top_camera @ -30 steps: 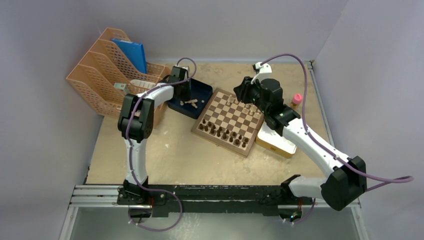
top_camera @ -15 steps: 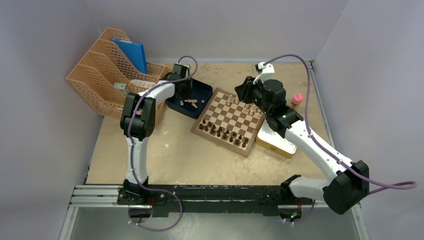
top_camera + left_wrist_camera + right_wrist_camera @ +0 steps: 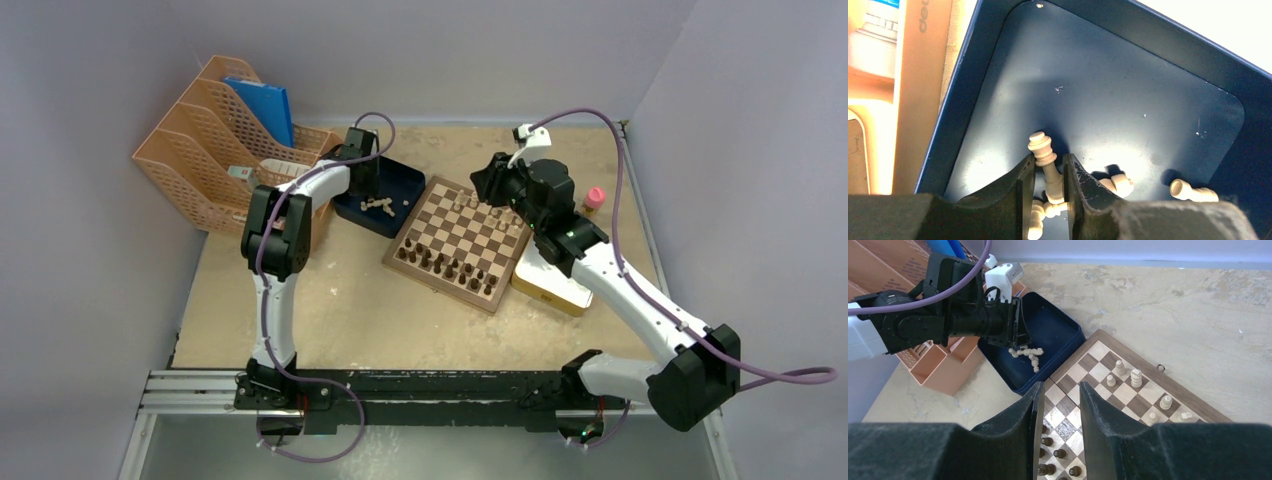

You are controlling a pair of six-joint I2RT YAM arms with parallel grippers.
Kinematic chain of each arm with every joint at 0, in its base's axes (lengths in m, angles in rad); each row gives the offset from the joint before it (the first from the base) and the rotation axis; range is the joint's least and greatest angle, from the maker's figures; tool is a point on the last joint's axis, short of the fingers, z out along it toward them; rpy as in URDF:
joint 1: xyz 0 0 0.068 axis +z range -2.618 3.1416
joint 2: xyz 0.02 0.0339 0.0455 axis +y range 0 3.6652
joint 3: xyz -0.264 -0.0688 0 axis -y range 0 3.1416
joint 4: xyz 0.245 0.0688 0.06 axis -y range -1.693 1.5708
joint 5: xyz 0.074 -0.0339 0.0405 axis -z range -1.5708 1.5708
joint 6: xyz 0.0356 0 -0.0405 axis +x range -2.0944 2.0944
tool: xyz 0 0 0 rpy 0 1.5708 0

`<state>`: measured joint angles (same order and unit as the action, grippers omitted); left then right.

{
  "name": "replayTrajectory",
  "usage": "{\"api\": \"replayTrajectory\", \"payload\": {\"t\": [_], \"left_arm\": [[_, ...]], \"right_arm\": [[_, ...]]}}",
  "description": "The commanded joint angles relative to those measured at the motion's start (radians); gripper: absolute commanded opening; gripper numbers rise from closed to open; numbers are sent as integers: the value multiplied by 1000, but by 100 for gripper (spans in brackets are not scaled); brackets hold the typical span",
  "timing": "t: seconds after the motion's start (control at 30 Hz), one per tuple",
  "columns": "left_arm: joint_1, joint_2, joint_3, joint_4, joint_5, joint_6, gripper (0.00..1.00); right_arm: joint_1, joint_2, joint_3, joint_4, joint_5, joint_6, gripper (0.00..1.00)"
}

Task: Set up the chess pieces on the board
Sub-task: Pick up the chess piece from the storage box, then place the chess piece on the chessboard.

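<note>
The left gripper (image 3: pixel 1049 167), which has barely shifted inside the blue tray (image 3: pixel 1128 100) at the desk's far edge, is now closing on one light chess piece (image 3: pixel 1041 148), so it is probably getting ready to lift to the board (image 3: pixel 460 240). The right gripper (image 3: pixel 1058 395) hovers above the board, slightly parted and empty.

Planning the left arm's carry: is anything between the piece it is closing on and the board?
Only the blue tray's wall, between the light piece and the board; the right end effector hangs over the board's far edge.
</note>
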<state>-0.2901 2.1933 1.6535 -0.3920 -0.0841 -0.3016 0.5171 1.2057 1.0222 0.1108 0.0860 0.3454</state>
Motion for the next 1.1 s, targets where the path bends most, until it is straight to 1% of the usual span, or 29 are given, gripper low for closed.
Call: {"api": "replayTrajectory", "payload": {"t": [0.0, 0.1, 0.2, 0.33, 0.47, 0.73, 0.83, 0.87, 0.9, 0.97, 1.07], "left_arm": [[5, -10, -5, -40, 38, 12, 23], [5, -18, -4, -30, 124, 24, 15], [5, -41, 0, -14, 178, 44, 9], [5, -109, -32, 62, 195, 75, 4], [5, -207, -100, 164, 228, 110, 4], [5, -437, -270, 333, 348, 195, 4], [3, -539, -349, 376, 432, 240, 5], [2, -571, -374, 408, 475, 260, 5], [-1, -607, -409, 438, 518, 290, 5], [-19, -692, -501, 509, 637, 398, 5], [-74, -827, -652, 621, 734, 546, 5]], "right_arm": [[6, -37, -3, 39, -4, -17, 35], [6, -36, -5, 42, -8, -18, 35], [6, -38, 0, 43, -20, -16, 35], [6, -44, -6, 46, -20, -15, 36], [6, -46, -8, 51, -29, -6, 36], [6, -45, -2, 65, -80, 42, 35], [5, -39, 3, 65, -84, 64, 35], [5, -34, 7, 62, -112, 68, 35], [5, -29, 15, 58, -127, 74, 35], [5, -14, 35, 47, -165, 81, 35], [5, 4, 57, 53, -258, 98, 35]]}}
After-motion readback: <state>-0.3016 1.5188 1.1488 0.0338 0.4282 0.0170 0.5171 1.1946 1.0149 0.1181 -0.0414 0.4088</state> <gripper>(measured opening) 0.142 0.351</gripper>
